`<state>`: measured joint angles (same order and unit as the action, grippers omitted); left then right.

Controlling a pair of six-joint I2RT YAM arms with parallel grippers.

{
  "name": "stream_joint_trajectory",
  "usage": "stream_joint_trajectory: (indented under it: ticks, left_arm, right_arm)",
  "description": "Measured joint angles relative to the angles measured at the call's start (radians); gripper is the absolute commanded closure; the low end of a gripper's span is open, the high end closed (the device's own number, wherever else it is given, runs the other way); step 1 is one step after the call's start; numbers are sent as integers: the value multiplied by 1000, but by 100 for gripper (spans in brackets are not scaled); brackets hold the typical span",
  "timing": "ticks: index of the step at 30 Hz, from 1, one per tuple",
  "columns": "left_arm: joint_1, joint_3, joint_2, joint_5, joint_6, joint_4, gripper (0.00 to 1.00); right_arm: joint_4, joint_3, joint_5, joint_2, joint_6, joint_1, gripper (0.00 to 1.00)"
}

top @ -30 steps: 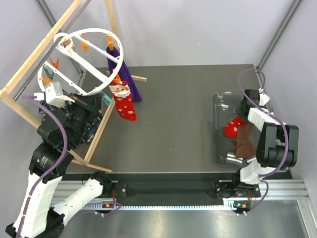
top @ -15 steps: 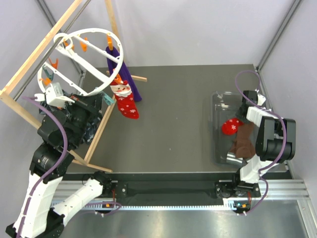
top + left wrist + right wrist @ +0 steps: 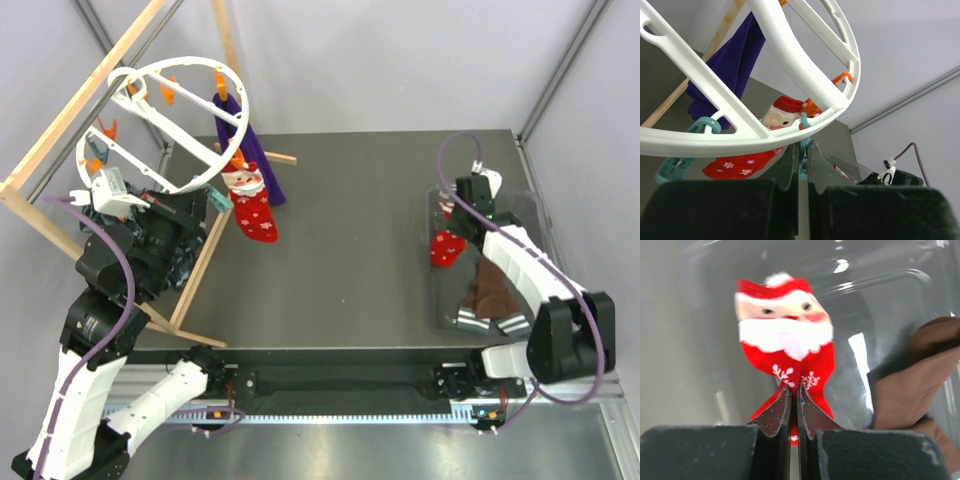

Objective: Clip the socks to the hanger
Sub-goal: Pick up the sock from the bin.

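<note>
The white ring hanger (image 3: 180,64) hangs from the wooden frame at the back left, with orange clips around its rim. One red Santa sock (image 3: 252,210) hangs clipped below its rim (image 3: 740,135), next to a long purple sock (image 3: 256,150). My left gripper (image 3: 210,203) is shut on a teal clip (image 3: 803,125) right under the rim. My right gripper (image 3: 794,390) is shut on a second red Santa sock (image 3: 785,325) just below its beard. This sock (image 3: 446,248) hangs lifted at the left side of the clear bin (image 3: 532,212).
The pale wooden frame (image 3: 60,130) leans across the left side, with dark patterned cloth (image 3: 185,262) by my left arm. Brown socks (image 3: 492,290) with striped cuffs lie in the clear bin. The table's far edge meets grey walls.
My right gripper has closed on the red sock in the bin and carried it up and to the left. The left arm and hanger have stayed still.
</note>
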<state>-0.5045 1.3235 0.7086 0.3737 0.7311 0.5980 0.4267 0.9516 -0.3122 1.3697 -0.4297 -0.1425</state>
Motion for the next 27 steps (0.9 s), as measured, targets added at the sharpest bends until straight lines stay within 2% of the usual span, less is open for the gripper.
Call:
stream_joint_trajectory:
  ticks: [4, 6, 7, 8, 9, 12, 17, 20, 27]
  left_arm:
    - [0, -4, 0, -2, 6, -2, 100]
    - [1, -5, 0, -3, 11, -3, 100]
    - [1, -5, 0, -4, 14, -3, 100]
    - [1, -5, 0, -5, 16, -4, 100]
    - [1, -5, 0, -7, 19, -5, 100]
    - [1, -5, 2, -11, 26, -4, 100]
    - [1, -5, 6, -14, 31, -3, 100]
    - [1, -5, 7, -15, 37, -3, 100]
    - [1, -5, 8, -14, 42, 0, 100]
  right_arm:
    - [43, -5, -27, -84, 2, -117, 97]
    - [42, -25, -41, -90, 4, -131, 91]
    - [45, -41, -53, -86, 8, -129, 83]
    - [55, -57, -69, -75, 11, -123, 71]
    - [68, -68, -83, -57, 14, -115, 50]
    - [91, -75, -94, 0, 29, -97, 37]
    - [93, -70, -93, 26, 48, -73, 35]
    - [95, -32, -89, 42, 61, -47, 42]
    - [48, 57, -71, 103, 64, 55, 44]
